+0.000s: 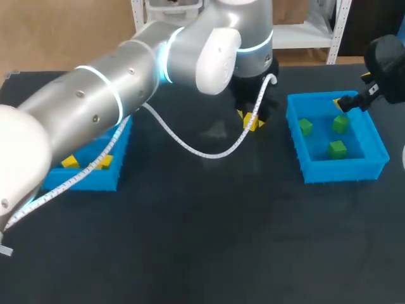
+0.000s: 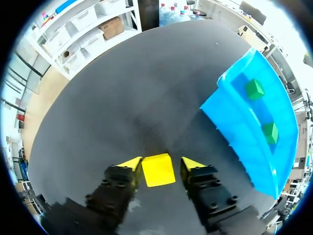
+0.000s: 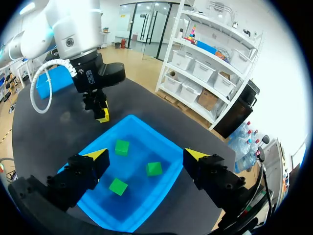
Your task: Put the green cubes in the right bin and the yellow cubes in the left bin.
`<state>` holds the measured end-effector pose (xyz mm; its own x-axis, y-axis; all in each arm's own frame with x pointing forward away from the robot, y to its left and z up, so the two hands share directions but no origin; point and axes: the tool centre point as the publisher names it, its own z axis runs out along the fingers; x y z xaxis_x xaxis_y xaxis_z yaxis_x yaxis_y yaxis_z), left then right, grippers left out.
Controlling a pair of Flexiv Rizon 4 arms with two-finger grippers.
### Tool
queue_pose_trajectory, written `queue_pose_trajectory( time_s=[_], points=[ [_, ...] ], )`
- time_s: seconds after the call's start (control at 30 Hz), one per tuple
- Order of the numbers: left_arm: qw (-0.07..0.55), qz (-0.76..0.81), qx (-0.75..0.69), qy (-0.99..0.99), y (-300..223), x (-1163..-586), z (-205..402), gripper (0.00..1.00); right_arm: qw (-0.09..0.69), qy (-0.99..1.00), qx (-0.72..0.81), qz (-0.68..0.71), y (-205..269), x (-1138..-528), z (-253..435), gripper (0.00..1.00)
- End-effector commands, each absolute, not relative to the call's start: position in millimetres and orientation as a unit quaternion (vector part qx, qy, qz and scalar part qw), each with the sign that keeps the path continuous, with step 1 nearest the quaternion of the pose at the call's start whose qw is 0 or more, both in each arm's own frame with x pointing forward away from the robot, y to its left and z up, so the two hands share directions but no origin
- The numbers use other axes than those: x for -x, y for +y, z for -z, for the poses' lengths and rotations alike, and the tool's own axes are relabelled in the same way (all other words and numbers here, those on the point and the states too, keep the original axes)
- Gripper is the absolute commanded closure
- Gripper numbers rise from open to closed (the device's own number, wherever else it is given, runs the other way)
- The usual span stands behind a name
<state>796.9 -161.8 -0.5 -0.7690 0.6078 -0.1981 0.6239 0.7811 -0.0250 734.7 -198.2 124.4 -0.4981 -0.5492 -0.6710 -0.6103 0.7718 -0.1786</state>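
Left wrist view: one yellow cube (image 2: 158, 170), sitting squarely between the fingers of my left gripper (image 2: 161, 164), jaws a sliver wider than it, nothing yet clamped.

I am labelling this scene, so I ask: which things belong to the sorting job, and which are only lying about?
Job: yellow cube between the fingers of the left gripper; three green cubes in the right bin; yellow cubes in the left bin.
Other: white cable on the left arm.
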Motion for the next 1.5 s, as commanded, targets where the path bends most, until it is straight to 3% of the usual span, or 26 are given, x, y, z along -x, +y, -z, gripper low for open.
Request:
queue_pose_trajectory(
  time_s=[0.03,0.33,0.87,1.5],
  points=[
    [0.075,0.044,-0.33,0.94,-166,-804,1,1.0,0.372,0.865,0.335,-0.041,-198,-734,-125,0.0],
    [0.111,0.056,-0.311,0.942,-137,-812,-27,1.0,0.372,0.865,0.335,-0.041,-198,-734,-125,0.0],
    [0.187,0.032,-0.245,0.951,-16,-795,-113,1.0,0.372,0.865,0.335,-0.041,-198,-734,-125,0.0],
    [0.147,-0.047,-0.062,0.986,176,-712,-96,1.0,0.372,0.865,0.335,-0.041,-198,-734,-125,0.0]
  ],
)
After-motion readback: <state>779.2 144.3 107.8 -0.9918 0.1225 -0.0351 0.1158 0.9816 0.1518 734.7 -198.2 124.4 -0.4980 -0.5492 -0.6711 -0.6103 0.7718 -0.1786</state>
